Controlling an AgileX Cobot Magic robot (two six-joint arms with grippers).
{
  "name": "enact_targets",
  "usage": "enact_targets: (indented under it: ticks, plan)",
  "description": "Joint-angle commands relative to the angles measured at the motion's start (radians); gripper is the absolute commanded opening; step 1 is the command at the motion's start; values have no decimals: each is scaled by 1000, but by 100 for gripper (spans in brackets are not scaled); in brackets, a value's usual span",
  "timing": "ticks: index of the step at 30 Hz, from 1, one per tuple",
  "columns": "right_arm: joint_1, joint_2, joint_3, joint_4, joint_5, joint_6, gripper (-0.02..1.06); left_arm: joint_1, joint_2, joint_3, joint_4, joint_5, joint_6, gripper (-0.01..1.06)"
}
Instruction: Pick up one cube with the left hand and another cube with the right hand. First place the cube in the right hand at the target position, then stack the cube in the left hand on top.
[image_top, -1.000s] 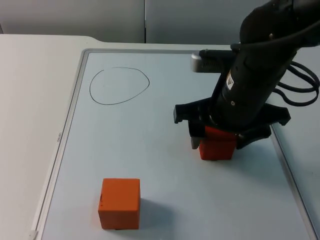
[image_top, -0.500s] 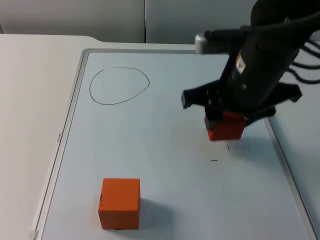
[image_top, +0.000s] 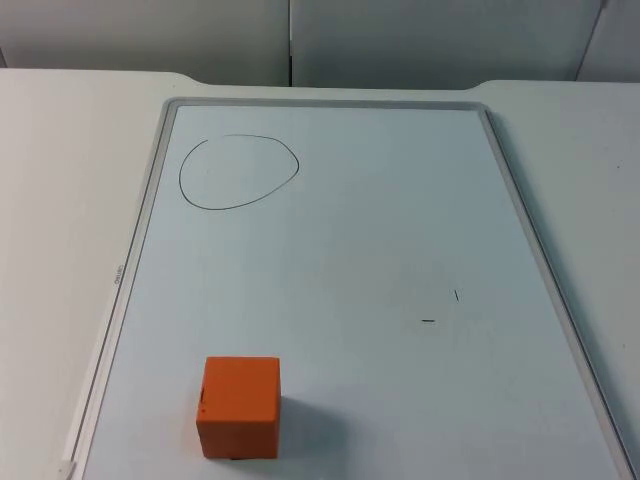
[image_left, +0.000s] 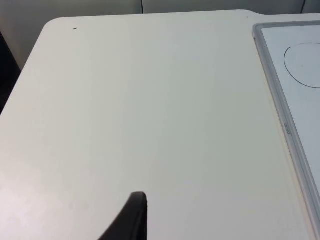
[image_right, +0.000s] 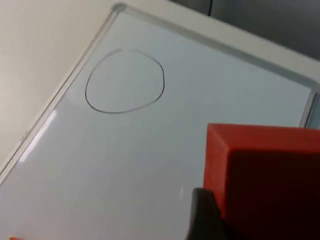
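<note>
Cubes are sitting apart: one orange cube (image_top: 239, 406) is resting on the whiteboard (image_top: 350, 250) near its front edge, another red cube (image_right: 265, 175) is being held in the right gripper (image_right: 250, 220) jaws above the board, facing the drawn circle (image_top: 238, 172); the left gripper (image_left: 131, 220) is waiting over the bare desk (image_left: 125, 110), jaw state unclear

A cube (image_top: 239, 405) sits on the whiteboard (image_top: 340, 250) (near edge), well apart from the drawn circle (image_top: 238, 171).

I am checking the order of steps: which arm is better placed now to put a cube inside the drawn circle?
The right. Its end effector already holds a red cube, with the circle ahead; the left fingertip is over bare table.
</note>
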Motion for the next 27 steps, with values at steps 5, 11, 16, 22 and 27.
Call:
enact_targets:
  ticks: [5, 11, 16, 22, 27]
  plan:
    - [-11, -215, -2, 22, 85, -93, 0, 2, -5, 3, -1, -9, -4, 105]
    - [-11, -307, 2, 157, 106, -240, 0, 2, -5, 3, -1, -9, -4, 105]
    - [-11, -322, 19, 189, 91, -306, 0, 2, -5, 3, -1, -9, -4, 105]
    - [-14, -320, 19, 199, 35, -325, 0, 2, -5, 3, -1, -9, -4, 105]
    - [-80, -320, 19, 208, 32, -327, 0, 2, -5, 3, -1, -9, -4, 105]
